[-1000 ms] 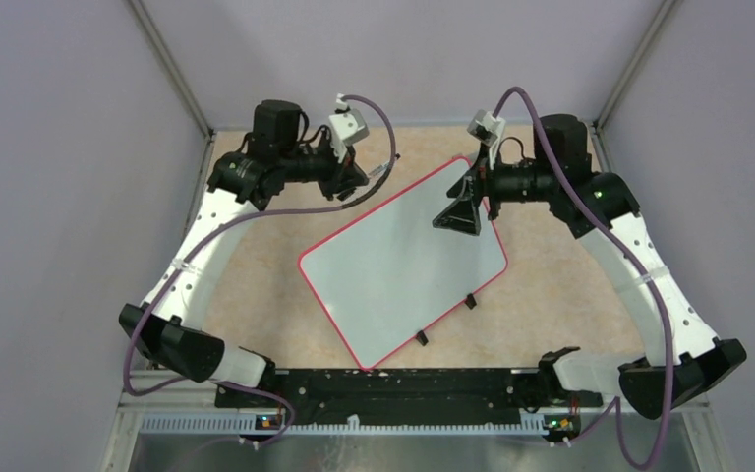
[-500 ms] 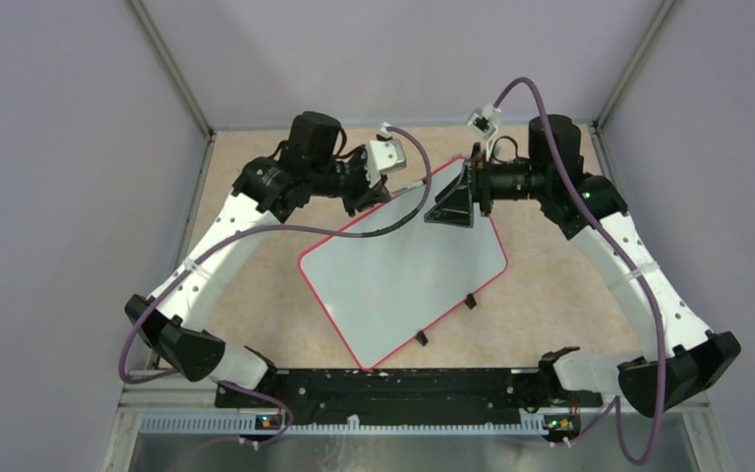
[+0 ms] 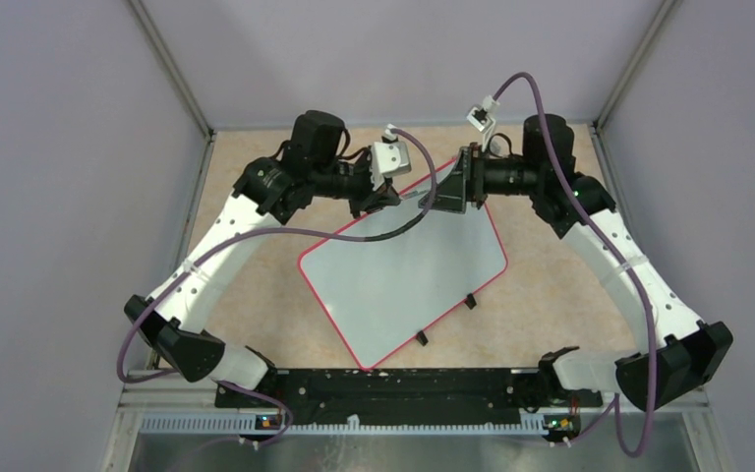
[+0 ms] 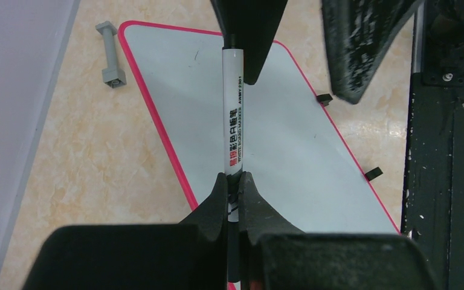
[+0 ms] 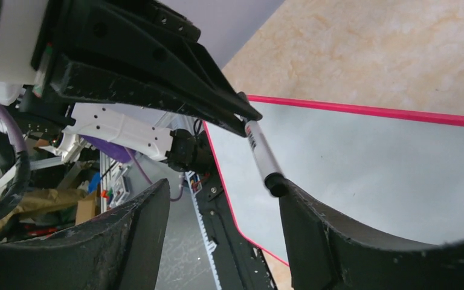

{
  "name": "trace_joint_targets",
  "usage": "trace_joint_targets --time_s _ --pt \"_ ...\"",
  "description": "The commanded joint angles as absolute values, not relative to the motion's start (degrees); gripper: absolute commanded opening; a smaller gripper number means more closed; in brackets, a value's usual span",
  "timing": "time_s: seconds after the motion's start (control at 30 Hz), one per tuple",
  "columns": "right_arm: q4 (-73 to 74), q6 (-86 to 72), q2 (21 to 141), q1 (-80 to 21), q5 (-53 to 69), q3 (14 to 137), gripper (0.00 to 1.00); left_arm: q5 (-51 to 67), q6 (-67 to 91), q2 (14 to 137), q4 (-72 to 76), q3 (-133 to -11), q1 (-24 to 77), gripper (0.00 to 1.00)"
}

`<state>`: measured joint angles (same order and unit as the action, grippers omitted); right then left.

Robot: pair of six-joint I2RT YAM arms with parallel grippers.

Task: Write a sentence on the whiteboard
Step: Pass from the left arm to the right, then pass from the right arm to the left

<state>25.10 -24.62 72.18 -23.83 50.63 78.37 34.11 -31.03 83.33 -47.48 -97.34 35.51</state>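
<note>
The whiteboard (image 3: 403, 285) lies tilted in the middle of the table, white with a pink-red rim. Its face (image 4: 290, 127) looks blank, and no sentence is in view. Above the board's far corner, my left gripper (image 3: 393, 194) is shut on a white marker (image 4: 234, 115) with black print on its barrel, which the fingertips (image 4: 220, 187) pinch at its near end. My right gripper (image 3: 442, 192) faces it and is open. The marker's black far end (image 5: 275, 184) touches the tip of one right finger (image 5: 338, 241). The other finger (image 5: 127, 235) stands well apart.
Two small black clips (image 3: 470, 301) (image 3: 421, 337) sit along the board's near-right edge. A small grey peg-like piece (image 4: 110, 57) lies on the beige table beside the board's far-left edge. Grey walls close in the table on three sides.
My left arm has swung right, carrying the marker over the board's far corner. The right gripper has moved back and left to meet the marker's end, its jaws narrowing.
</note>
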Motion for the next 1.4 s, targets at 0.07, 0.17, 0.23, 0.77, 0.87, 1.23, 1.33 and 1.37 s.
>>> trace_joint_targets --time_s 0.07,0.17,0.23,0.77,0.87,1.23,1.33,1.37 --pt "22.8 -26.6 73.7 -23.9 48.0 79.6 0.6 36.8 -29.8 83.0 -45.2 -100.7 36.9 0.0" --pt "22.7 -26.8 74.1 -23.9 47.5 79.9 0.57 37.1 -29.7 83.1 -45.2 -101.2 37.4 0.0" --pt "22.2 -27.2 74.4 -23.9 47.6 80.2 0.54 37.1 -29.7 83.5 -45.5 -101.5 37.9 0.0" --pt "20.7 -28.3 75.6 -24.7 49.4 80.6 0.01 33.5 -30.1 85.2 -45.4 -102.5 39.9 0.0" --pt "21.7 -27.0 75.7 -24.6 49.0 81.1 0.0 31.6 -28.8 85.3 -45.7 -102.3 39.8 0.01" --pt "21.4 -26.5 74.6 -23.0 51.6 81.5 0.0 26.7 -31.4 79.4 -46.8 -93.6 38.1 0.46" --pt "21.1 -26.2 74.0 -23.0 52.2 81.2 0.0 26.4 -31.7 79.2 -47.3 -92.7 37.8 0.44" --pt "21.0 -26.0 73.7 -23.0 52.6 81.2 0.0 26.4 -31.7 79.1 -47.4 -92.5 37.8 0.43"
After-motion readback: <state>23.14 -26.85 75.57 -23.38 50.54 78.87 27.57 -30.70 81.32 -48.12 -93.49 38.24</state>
